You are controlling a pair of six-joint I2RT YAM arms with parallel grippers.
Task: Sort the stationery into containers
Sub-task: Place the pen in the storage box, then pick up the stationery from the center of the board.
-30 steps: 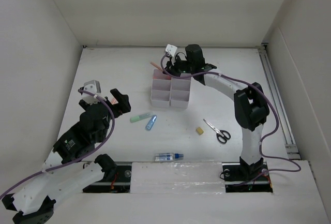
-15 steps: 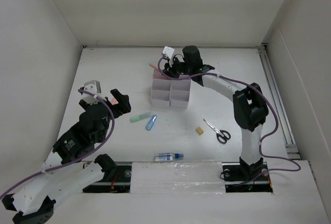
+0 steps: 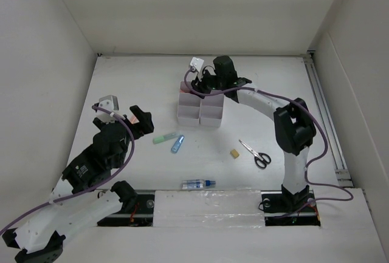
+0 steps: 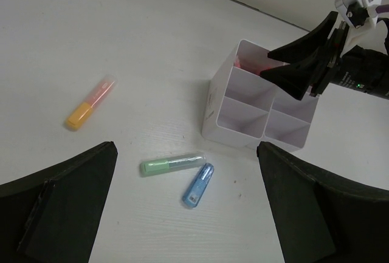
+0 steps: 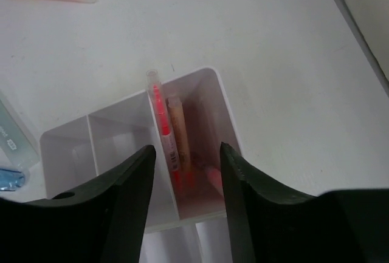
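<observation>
Pens (image 5: 163, 123), slim pink and tan, standing in organizer (image 5: 67, 153) corner compartment, right tool (image 5: 185, 153) released above, left tool (image 4: 185, 150) released

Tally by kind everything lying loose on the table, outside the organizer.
Markers: 2 (green marker, orange-pink marker)
Blue tube: 1
Bottle: 1
Eraser: 1
Scissors: 1
Total: 6

Pens (image 5: 161, 117) in organizer (image 4: 214, 102), far-L compt.
</observation>
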